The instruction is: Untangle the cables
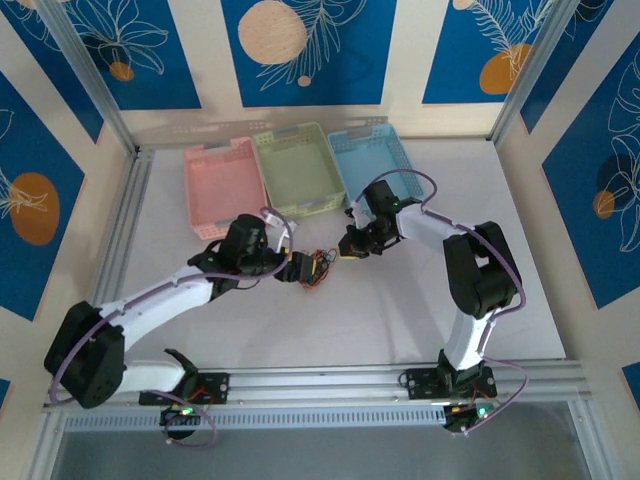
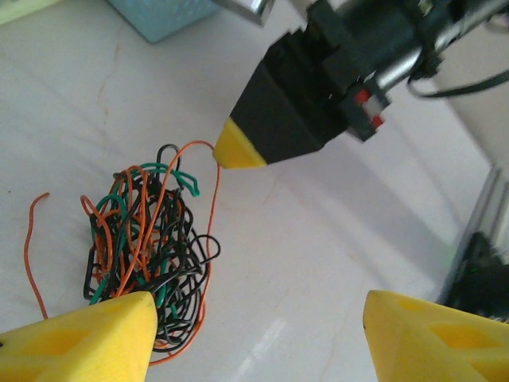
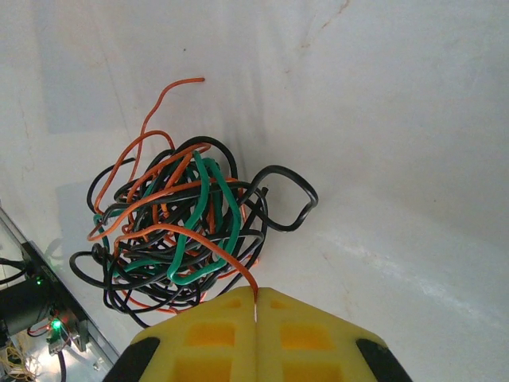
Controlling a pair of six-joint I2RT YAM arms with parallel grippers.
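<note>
Tangle of cables (image 1: pixel 318 268), black, orange and green, on white table (image 1: pixel 400 320) near centre, between the two grippers. Broad bare tabletop to front and right. Pink basket (image 1: pixel 225 185), green basket (image 1: pixel 297 170) and blue basket (image 1: pixel 367 160) in a row along far edge, apart from tangle. Right gripper (image 3: pixel 256 306): pressed closed, one orange strand pinched in the seam at its tips, bulk of tangle just beyond. Left gripper (image 2: pixel 258 338): jaws wide apart, nothing between them, one yellow finger (image 2: pixel 87 342) at tangle's lower edge, contact unclear. Left wrist view: loose orange end trailing off left of tangle. Top view: aluminium rail along near edge.
</note>
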